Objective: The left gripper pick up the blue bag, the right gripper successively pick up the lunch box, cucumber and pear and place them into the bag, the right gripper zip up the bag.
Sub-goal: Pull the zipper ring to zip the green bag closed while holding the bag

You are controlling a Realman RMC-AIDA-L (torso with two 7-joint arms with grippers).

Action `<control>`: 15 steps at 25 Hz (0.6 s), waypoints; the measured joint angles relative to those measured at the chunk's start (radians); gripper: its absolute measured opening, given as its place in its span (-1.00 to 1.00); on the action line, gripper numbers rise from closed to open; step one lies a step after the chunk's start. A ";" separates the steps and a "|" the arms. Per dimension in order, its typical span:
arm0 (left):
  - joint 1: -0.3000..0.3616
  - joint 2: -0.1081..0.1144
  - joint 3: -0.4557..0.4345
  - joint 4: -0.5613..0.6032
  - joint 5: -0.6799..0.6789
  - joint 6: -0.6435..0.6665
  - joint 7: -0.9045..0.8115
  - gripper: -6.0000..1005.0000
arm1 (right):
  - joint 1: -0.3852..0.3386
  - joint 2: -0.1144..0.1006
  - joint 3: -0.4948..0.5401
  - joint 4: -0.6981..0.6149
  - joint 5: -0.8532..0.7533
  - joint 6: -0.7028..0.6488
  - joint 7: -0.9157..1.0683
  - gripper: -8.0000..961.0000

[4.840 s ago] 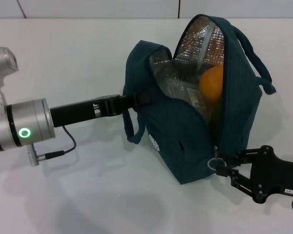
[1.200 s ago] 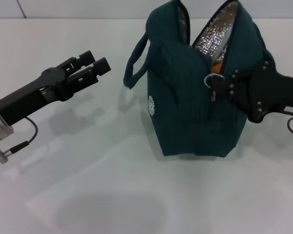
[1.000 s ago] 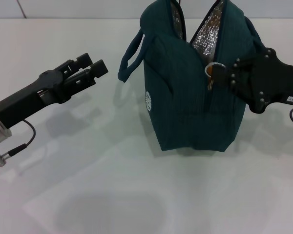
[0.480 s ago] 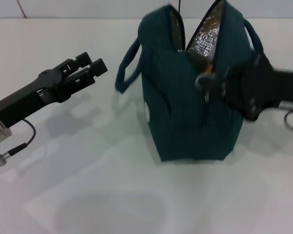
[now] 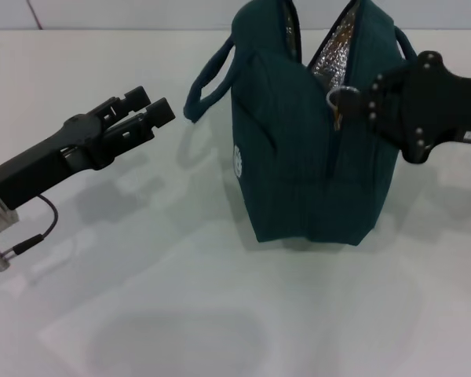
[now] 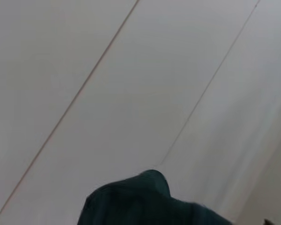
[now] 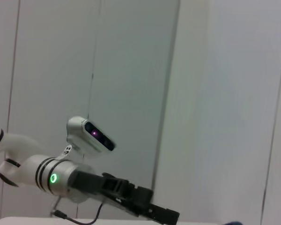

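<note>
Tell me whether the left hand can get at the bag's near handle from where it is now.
Probably yes. The left hand hovers beside the blue bag, apart from it, with only bare table between it and the near handle. The right hand is at the zipper ring.

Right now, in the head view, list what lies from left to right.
left tool → bag's loop handle → white round logo → zipper ring-pull → right tool

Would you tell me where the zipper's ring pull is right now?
In the head view, the ring pull sits high on the blue bag, at the right hand, just below the open foil-lined mouth.
</note>
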 joint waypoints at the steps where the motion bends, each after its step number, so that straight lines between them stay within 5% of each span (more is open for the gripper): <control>1: 0.000 0.000 0.000 0.000 0.000 0.000 0.000 0.78 | 0.003 -0.001 -0.004 -0.002 -0.011 -0.004 0.006 -0.97; 9: 0.005 0.001 0.007 0.001 0.023 0.046 -0.001 0.78 | 0.021 0.012 0.009 -0.058 -0.084 0.012 0.023 -0.97; 15: 0.001 -0.002 0.009 0.006 0.103 0.063 -0.005 0.75 | 0.039 0.015 -0.079 -0.052 -0.082 0.013 0.027 -0.97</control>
